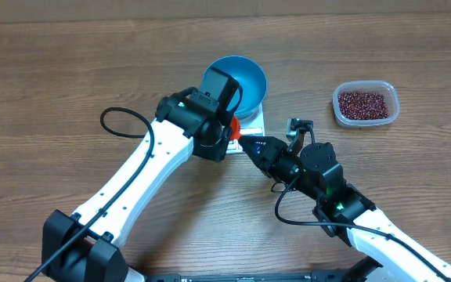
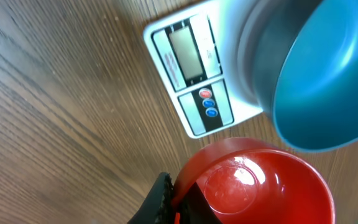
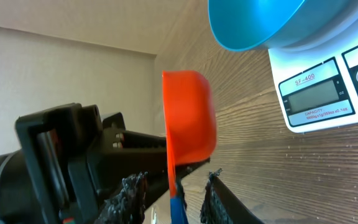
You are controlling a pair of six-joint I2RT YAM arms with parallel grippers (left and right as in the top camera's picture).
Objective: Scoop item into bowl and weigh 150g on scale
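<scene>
Scoop handover at the scale, no beans lifted yet.
The left gripper (image 2: 178, 202) is clamped on the empty red scoop (image 2: 253, 186), holding it over the front edge of the scale (image 2: 191, 74) and above the rim of the bowl (image 1: 249, 78), which sits on the scale and looks empty. The right gripper (image 3: 175, 177) has its fingers (image 3: 132, 193) apart on either side of the scoop's handle, with a gap showing on each side. I judge the next move is for it to close squarely on the handle before the left lets go. The beans (image 1: 363, 103) lie in the tub (image 1: 394, 100), well beyond the right fingers. The left fingertips are mostly cut off, the display shows no readable digits, and the arm hides much of the scale from overhead.
</scene>
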